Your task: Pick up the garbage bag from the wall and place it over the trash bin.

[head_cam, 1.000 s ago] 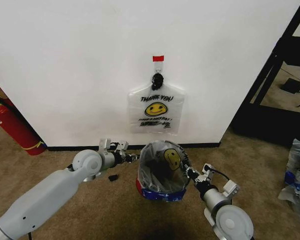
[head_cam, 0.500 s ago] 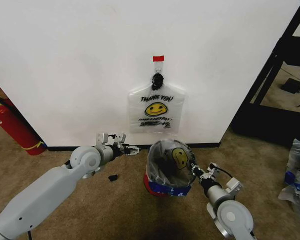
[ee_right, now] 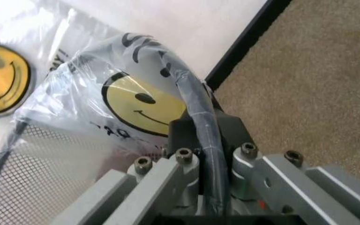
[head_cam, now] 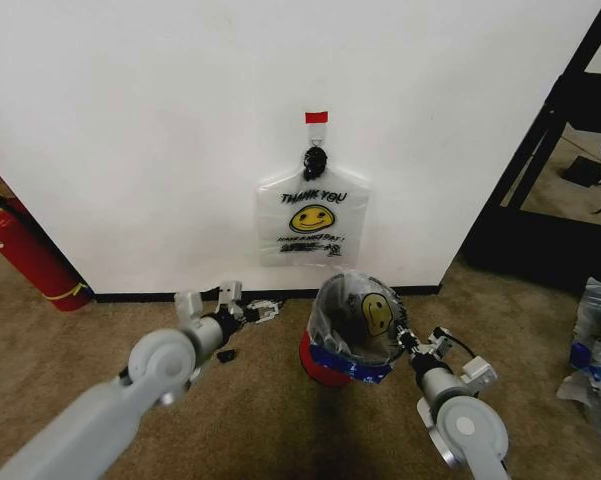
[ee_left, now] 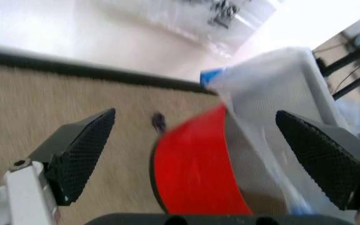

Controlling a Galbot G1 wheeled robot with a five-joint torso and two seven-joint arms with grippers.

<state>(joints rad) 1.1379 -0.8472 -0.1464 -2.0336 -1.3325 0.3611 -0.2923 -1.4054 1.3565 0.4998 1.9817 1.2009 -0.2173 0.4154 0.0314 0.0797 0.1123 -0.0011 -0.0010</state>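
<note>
The trash bin (head_cam: 352, 335), a dark mesh wastebasket with a red base, sits tilted on the carpet near the wall's (head_cam: 130, 130) black baseboard, leaning toward your right gripper (head_cam: 404, 343). That gripper is clamped on the bin's rim together with the garbage bag (head_cam: 365, 312) already stretched over it; the right wrist view shows the rim and film pinched between closed jaws. Your left gripper (ee_left: 205, 154) hovers beside the red base with its pads spread wide, holding nothing.

Risks, as judged: pull further on the rim and the bin may tip fully or drag across the carpet; the thin film may tear at the pinch point, or slip off the far rim, where the blue tape strips show.

A second bag (head_cam: 312, 218) hangs on the black hook (head_cam: 315, 160) under a red tape piece (head_cam: 317, 117). Legible print: "THANK YOU" above a yellow smiley; the smaller lines below are unreadable.
</note>
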